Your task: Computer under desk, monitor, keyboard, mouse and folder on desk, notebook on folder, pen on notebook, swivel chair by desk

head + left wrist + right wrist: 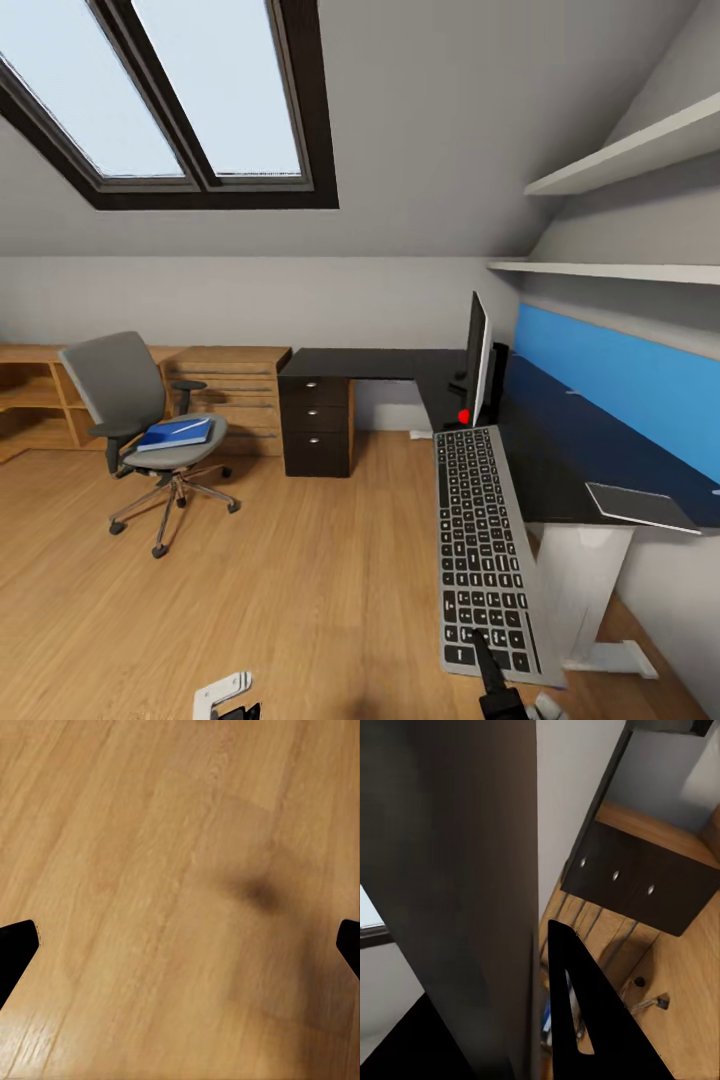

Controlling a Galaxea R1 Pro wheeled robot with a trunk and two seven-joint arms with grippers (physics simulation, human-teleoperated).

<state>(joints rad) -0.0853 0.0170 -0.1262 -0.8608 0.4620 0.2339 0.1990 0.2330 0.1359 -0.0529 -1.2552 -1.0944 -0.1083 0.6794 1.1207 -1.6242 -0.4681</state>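
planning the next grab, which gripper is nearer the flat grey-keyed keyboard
Right. The right gripper is clamped on the near end of the flat grey-keyed keyboard; the left gripper hangs open over bare wood floor, well aside.

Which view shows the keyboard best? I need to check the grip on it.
The head view: the keyboard shows whole, key side up, the right gripper clamped on its near edge. The right wrist view shows its underside blurred; the left wrist view shows floor.
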